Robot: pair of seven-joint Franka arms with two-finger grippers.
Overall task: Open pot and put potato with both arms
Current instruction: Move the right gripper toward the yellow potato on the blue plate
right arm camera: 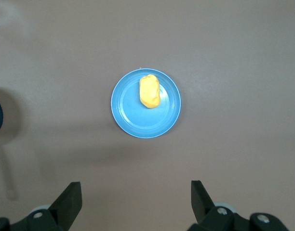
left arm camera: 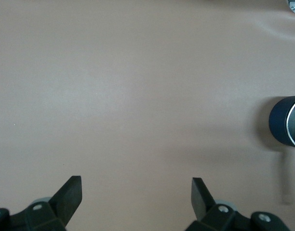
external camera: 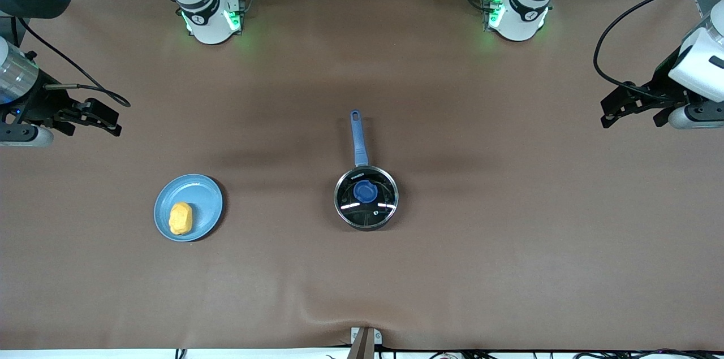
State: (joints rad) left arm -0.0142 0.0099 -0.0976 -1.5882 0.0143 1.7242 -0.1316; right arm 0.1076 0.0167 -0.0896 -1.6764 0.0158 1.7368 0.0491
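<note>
The pot [external camera: 366, 198] stands mid-table, its glass lid with the blue knob [external camera: 365, 191] on and its blue handle [external camera: 358, 138] pointing toward the arms' bases. The potato [external camera: 181, 218] lies on a light-blue plate [external camera: 206, 192] toward the right arm's end. My right gripper [external camera: 110, 120] hangs open over bare table at that end, empty; its wrist view shows the potato [right arm camera: 149, 91] on the plate [right arm camera: 138, 118] past its open gripper [right arm camera: 136, 192]. My left gripper [external camera: 610, 115] hangs open and empty over the left arm's end; its wrist view [left arm camera: 136, 190] catches the pot's side [left arm camera: 281, 122].
The brown table cover [external camera: 509, 246] has a small wrinkle at the edge nearest the front camera. Both arm bases [external camera: 212, 20] [external camera: 517, 17] stand along the farthest edge, with cables and racks past them.
</note>
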